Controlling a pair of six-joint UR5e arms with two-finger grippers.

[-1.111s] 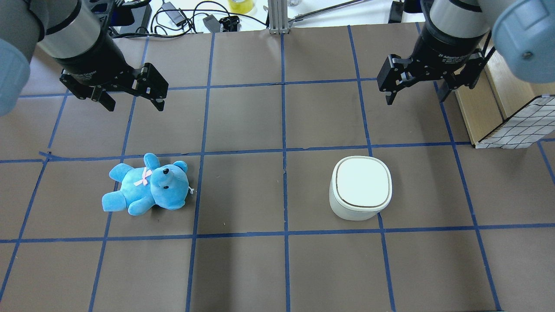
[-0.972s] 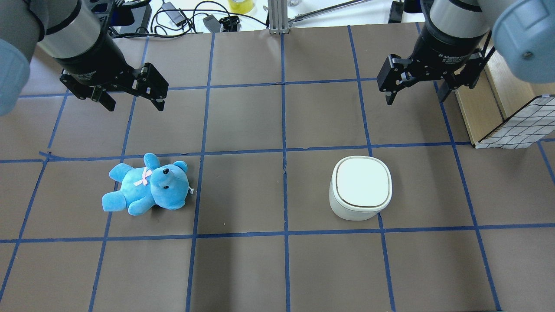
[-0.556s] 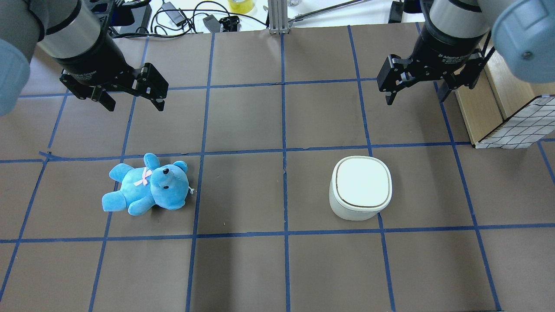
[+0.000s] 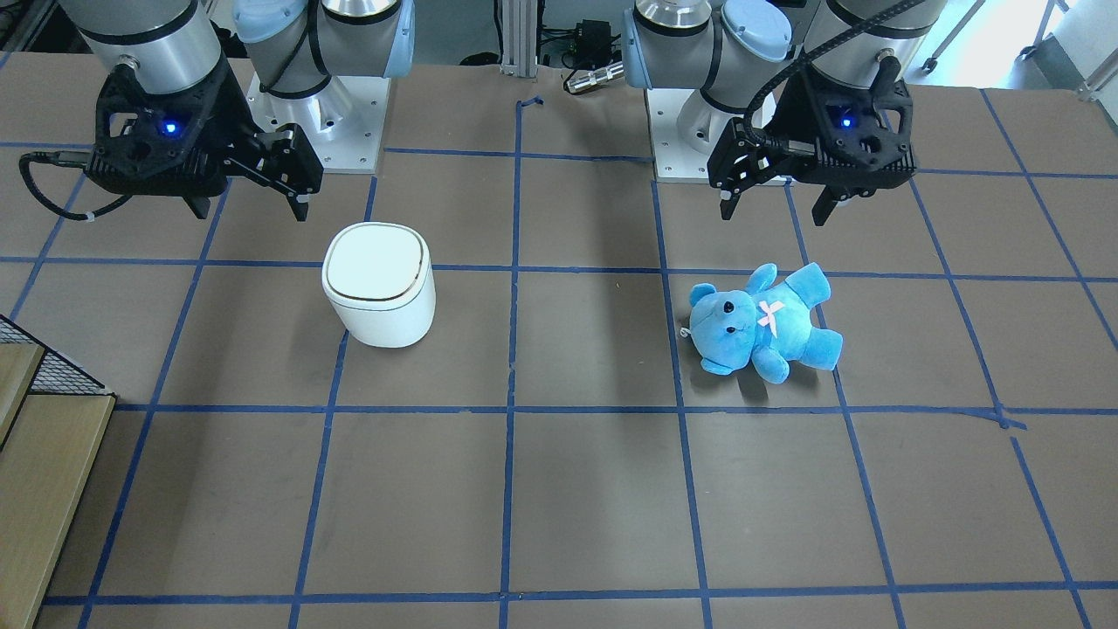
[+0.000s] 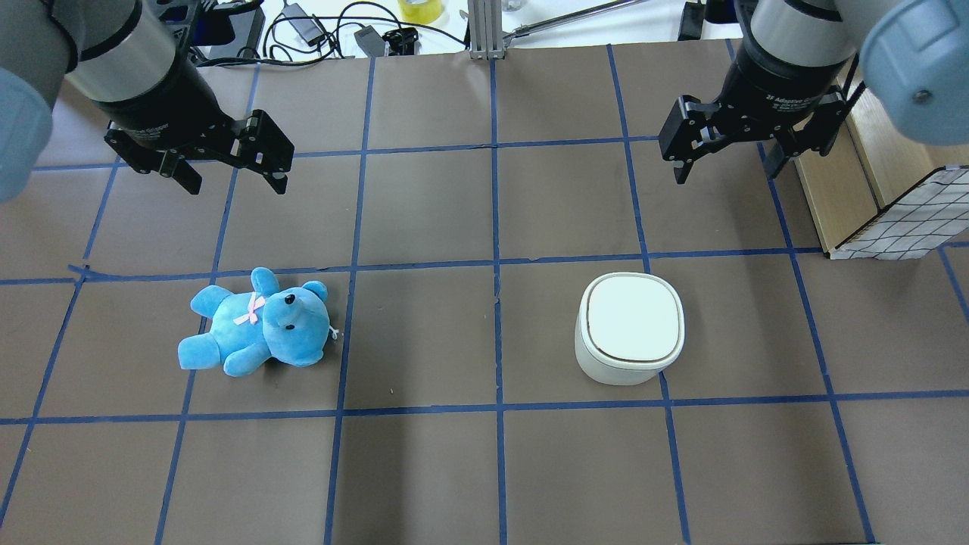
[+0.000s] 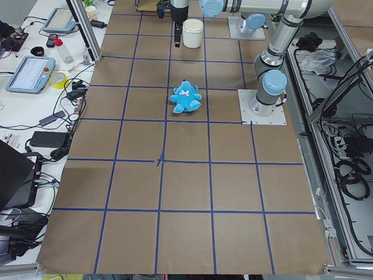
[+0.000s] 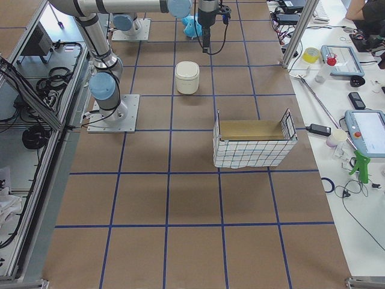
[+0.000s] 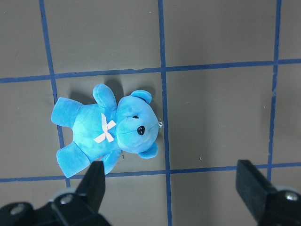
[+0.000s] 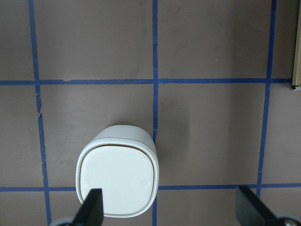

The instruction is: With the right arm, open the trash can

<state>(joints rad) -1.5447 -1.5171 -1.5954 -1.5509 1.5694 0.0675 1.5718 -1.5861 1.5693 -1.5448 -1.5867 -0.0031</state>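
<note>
Table (image 5: pixel 424 484) same as second ago — I see no real motion; right gripper (image 5: pixel 724 175) wide open, empty, well apart from can (image 5: pixel 630 316), base side; lid shut; left gripper (image 5: pixel 236 185) open, empty — approach not begun.

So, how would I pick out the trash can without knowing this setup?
In the overhead view, the brown table gridded with blue tape fills the picture. On its right half, below the open right claw, stands the trash can. It is a white rounded-square tub with a flat, dark-rimmed closed lid, unlike the blue teddy bear lying left.
</note>
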